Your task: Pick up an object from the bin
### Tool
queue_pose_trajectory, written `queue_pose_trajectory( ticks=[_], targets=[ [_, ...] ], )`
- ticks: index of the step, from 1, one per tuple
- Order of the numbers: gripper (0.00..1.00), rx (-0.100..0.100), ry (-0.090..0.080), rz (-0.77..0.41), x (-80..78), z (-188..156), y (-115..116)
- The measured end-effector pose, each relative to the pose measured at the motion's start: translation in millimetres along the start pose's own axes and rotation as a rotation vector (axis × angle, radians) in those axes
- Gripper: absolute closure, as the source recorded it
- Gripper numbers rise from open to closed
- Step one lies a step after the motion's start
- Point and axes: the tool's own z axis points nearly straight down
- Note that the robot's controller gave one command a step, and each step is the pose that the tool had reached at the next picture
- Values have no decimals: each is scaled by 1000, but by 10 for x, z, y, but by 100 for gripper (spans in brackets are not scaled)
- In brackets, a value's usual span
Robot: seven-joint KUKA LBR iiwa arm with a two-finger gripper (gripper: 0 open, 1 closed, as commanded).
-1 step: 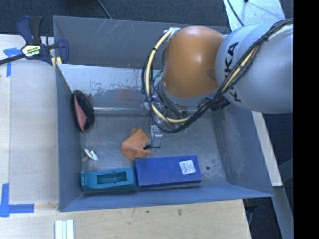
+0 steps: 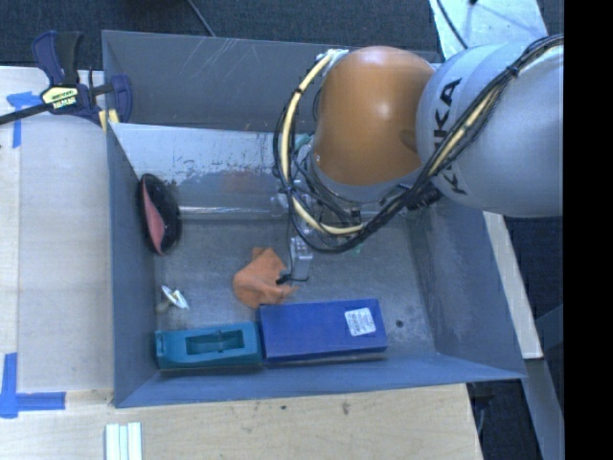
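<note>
The gripper (image 2: 293, 272) stands low over the bin floor just left of the frame's centre, hanging below the arm's orange wrist cover (image 2: 369, 113) and its looped cables. Whether it is open or closed cannot be determined from this angle. Its lower end is at the right edge of an orange lumpy object (image 2: 257, 280), which lies on the floor immediately to the gripper's lower left; contact appears likely, but a grasp is not confirmed. Directly below both, along the bin's lower wall, a flat dark blue box (image 2: 324, 332) with a white label lies lengthwise, close to the orange object. A teal tape-dispenser-shaped item (image 2: 209, 345) lies end to end with the box on its left, the two touching or nearly so. Further left, apart from the orange object, is a small pale item (image 2: 174, 298), too small to identify. At the left wall, in the middle-left of the frame, a black oval object with a pink face (image 2: 160, 214) rests well apart from the gripper. The grey bin (image 2: 192, 75) encloses all items.
</note>
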Motion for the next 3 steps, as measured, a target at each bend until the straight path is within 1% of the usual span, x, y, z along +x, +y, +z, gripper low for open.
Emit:
queue_pose_trajectory(
  ticks=[1,2,3],
  targets=[
    [0,0,-6,-70,12,394,16],
    [0,1,-3,-168,200,1078,-55],
    [100,-1,-4,164,7,1239,52]
  ],
)
